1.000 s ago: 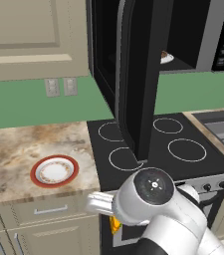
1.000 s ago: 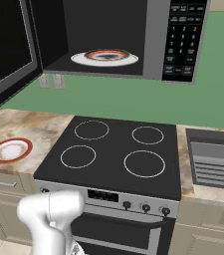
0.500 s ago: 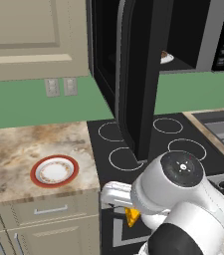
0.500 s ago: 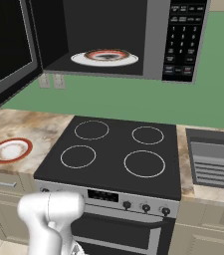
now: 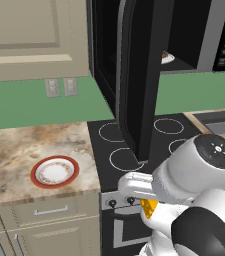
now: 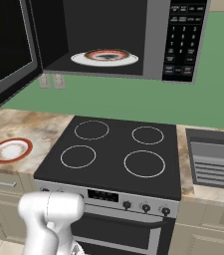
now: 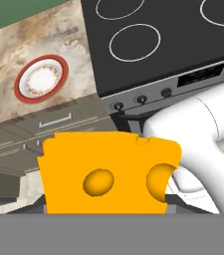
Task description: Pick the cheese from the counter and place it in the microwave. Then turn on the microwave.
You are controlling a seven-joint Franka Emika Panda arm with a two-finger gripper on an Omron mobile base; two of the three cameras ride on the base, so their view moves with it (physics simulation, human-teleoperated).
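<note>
Cheese [image 7: 108, 174] held in jaws — low.

A green wall [image 6: 133, 102] runs behind the kitchen, with two pale outlet plates [image 5: 61, 87] set in it. A beige panelled upper cabinet [image 5: 34, 37] hangs above. Below, a black glass stovetop [image 6: 116, 154] with white ring marks sits over an oven front with knobs [image 6: 144, 206]. A steel sink [image 6: 215, 159] lies to its right. Beige drawer fronts [image 5: 49, 212] carry slim metal handles.
</note>
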